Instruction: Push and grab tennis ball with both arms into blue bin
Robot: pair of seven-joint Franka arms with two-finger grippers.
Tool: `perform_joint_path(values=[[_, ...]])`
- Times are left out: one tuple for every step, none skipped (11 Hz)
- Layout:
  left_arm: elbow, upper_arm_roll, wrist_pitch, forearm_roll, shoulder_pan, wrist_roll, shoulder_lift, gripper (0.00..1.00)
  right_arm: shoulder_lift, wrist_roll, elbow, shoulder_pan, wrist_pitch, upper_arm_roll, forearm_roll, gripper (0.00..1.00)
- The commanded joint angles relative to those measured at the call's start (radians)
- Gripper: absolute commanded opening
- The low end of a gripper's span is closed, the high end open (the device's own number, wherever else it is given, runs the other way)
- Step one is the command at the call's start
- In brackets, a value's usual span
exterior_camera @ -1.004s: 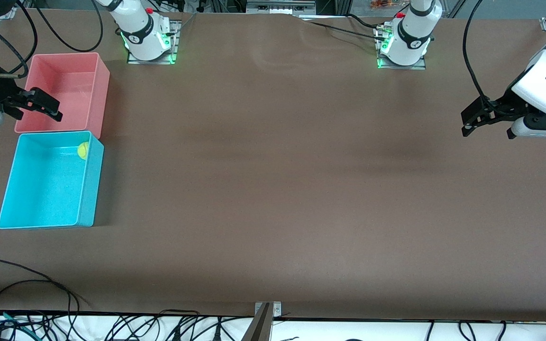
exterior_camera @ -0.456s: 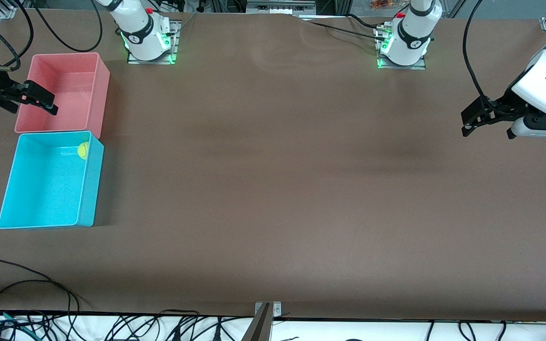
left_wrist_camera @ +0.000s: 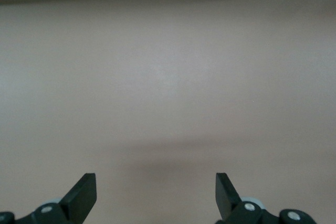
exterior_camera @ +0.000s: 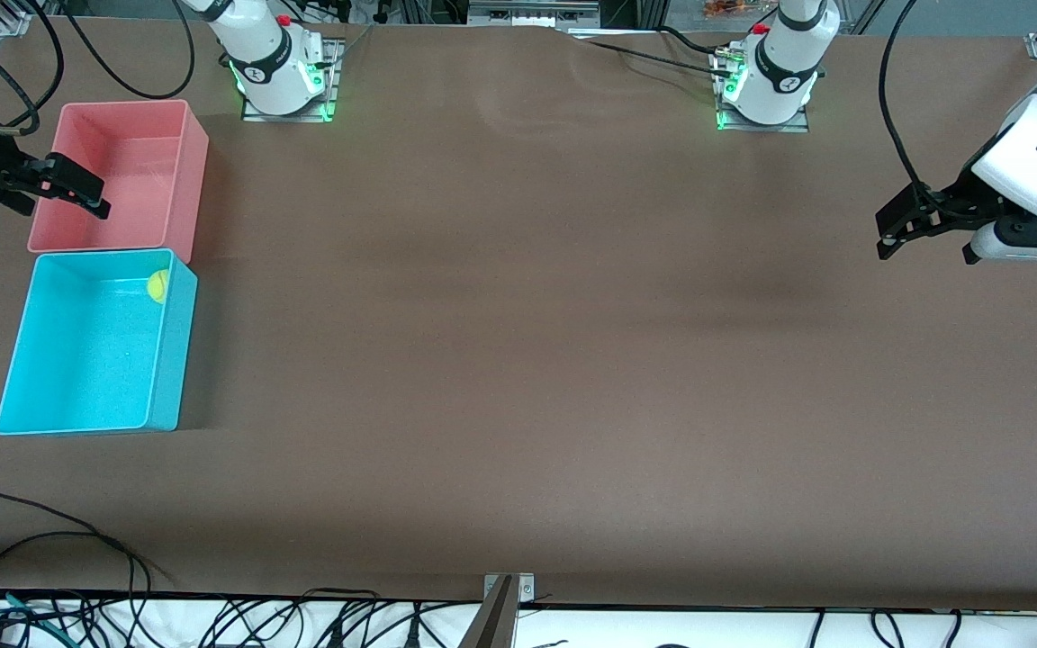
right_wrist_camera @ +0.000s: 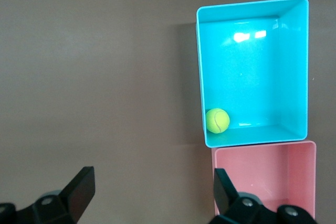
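Front view shows the ball (exterior_camera: 157,286) already lying in the blue bin (exterior_camera: 32,360), tucked into the corner at about one o'clock of the bin, the corner nearest the pink bin (exterior_camera: 194,162) and the table's middle. By that showing the job looks done; nothing seems left but for the arms to wait. The right gripper (exterior_camera: 68,187) hangs over the pink bin's outer rim at the right arm's end of the table, its fingers spread wide and holding nothing; the right wrist view confirms the gap between them, with the ball (right_wrist_camera: 217,120) resting against the blue bin's wall (right_wrist_camera: 252,3) and the pink bin (right_wrist_camera: 310,182) touching it. The left gripper (exterior_camera: 910,225) hangs over bare table (exterior_camera: 518,360) at the left arm's end, at about three o'clock of the front view, also wide open and empty, as the left wrist view shows, with only table (left_wrist_camera: 168,77) under it. Both arms are cut off at the front view's edges, so their upper links are hidden. The wrist views show only fingertips.
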Motion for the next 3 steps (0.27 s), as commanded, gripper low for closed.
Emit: perform_joint_path(values=[[0.010,0.003,-0.018,-0.016,0.003,0.009,-0.003,1.00,0.007,-0.008,0.024,-0.006,-0.016,0.002,0.002,1.00],[0.008,0.003,-0.018,-0.016,0.003,0.011,-0.003,1.00,0.007,-0.008,0.024,-0.006,-0.019,0.002,0.004,1.00],[0.008,0.003,-0.020,-0.016,0.003,0.011,-0.003,1.00,0.006,-0.008,0.025,-0.006,-0.014,0.002,0.002,1.00]])
